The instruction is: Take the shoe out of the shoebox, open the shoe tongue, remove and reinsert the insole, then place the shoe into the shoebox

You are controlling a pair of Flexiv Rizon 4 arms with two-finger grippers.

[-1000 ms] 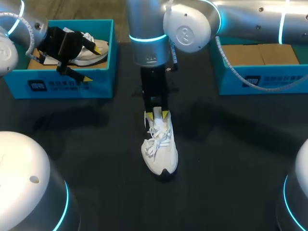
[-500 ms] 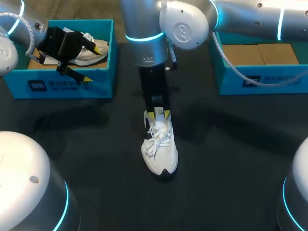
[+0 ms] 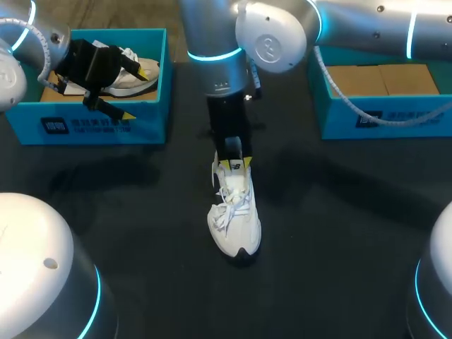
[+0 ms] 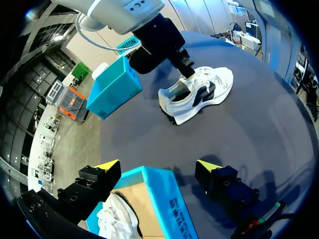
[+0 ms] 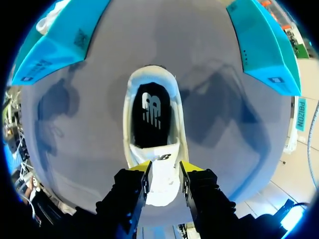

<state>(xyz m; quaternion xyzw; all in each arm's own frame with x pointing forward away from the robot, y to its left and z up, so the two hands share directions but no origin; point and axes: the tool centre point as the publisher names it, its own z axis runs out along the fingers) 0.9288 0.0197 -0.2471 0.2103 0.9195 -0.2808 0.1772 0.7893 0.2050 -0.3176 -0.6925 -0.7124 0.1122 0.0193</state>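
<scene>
Your right gripper (image 5: pixel 164 168) pinched the tongue (image 5: pixel 163 190) of the white sneaker (image 3: pixel 236 222). You needed to pull it back gently so the insole (image 5: pixel 152 117) showed. Your left gripper (image 4: pixel 158 167) hung open.

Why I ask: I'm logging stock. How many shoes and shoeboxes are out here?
Shoes: 2 (white shoe on the table, second shoe inside the left shoebox)
Shoeboxes: 2 (left shoebox, right shoebox, both teal)
Total: 4
</scene>
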